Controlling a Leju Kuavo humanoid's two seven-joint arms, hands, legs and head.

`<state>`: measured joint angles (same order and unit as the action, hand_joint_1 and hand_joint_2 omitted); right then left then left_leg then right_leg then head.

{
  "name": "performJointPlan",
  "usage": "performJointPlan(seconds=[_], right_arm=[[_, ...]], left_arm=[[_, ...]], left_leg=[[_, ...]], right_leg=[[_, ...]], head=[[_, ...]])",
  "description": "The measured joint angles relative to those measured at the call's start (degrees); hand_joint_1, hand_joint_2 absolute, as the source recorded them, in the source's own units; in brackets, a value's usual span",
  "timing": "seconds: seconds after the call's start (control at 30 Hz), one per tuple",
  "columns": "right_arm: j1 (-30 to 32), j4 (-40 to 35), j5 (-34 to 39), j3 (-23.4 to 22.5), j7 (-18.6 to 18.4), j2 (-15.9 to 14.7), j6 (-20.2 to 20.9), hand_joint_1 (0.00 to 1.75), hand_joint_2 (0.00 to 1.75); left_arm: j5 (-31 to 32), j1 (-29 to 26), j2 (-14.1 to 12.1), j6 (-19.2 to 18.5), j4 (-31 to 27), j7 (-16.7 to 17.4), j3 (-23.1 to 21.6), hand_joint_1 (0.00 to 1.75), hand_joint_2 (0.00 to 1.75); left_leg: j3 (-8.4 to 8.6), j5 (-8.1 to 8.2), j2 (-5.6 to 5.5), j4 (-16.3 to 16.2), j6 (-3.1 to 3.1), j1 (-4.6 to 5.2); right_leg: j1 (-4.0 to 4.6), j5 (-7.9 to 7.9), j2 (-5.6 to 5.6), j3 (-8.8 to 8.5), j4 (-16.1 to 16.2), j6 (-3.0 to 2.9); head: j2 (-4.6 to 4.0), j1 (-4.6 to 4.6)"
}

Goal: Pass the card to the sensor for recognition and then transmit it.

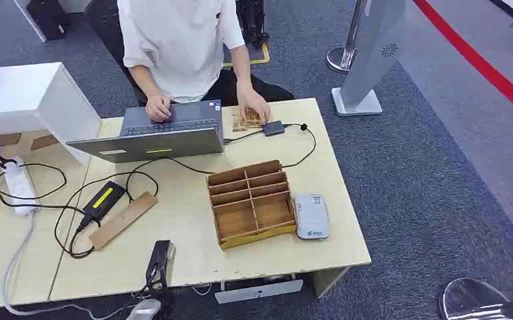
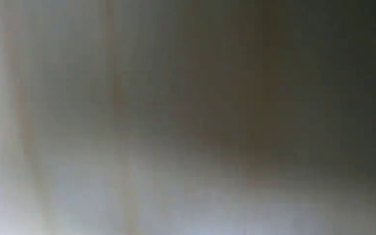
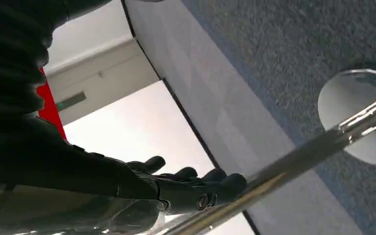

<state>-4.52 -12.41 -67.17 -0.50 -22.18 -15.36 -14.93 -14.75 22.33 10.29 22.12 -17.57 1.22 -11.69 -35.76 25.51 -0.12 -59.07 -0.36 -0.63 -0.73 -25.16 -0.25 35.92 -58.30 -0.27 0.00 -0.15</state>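
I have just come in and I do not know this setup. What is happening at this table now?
A person in a white shirt sits at the pale wooden table, one hand on the grey laptop, the other on a patterned card beside a small dark reader. The wooden compartment box looks empty, with a white device next to it. The robot's right hand hangs beside the table, holding nothing.

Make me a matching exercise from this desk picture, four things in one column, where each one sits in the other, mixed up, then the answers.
Things:
1. grey open laptop
2. wooden divided organizer box
3. white rectangular card reader
4. white power strip

Places:
A. left part of the table, cables plugged in
B. just right of the wooden box
C. far side, under the person's hand
D. middle of the table, compartments empty

Pairs: 1-C, 2-D, 3-B, 4-A
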Motion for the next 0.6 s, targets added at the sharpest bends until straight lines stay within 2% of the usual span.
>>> performJointPlan(seconds=[0.13, 0.6], right_arm=[[0.7, 0.3, 0.7, -1.4, 0.2, 1.0, 0.0, 0.00, 1.75], [1.6, 1.1, 0.7, -3.7, 0.2, 3.2, 1.4, 0.00, 1.75]], left_arm=[[0.0, -0.3, 0.5, 2.2, 0.0, -1.8, 0.9, 0.00, 1.75], [0.5, -0.5, 0.9, 3.6, -0.2, -2.8, 2.2, 0.00, 1.75]], left_leg=[[0.01, -0.02, 0.02, 0.0, -0.03, 0.02], [-0.01, 0.04, 0.01, -0.1, 0.03, 0.12]], right_leg=[[0.00, -0.05, 0.00, 0.01, 0.0, 0.06], [-0.09, -0.15, 0.00, 0.00, 0.0, 0.18]], head=[[0.00, 0.00], [0.02, 0.02]])
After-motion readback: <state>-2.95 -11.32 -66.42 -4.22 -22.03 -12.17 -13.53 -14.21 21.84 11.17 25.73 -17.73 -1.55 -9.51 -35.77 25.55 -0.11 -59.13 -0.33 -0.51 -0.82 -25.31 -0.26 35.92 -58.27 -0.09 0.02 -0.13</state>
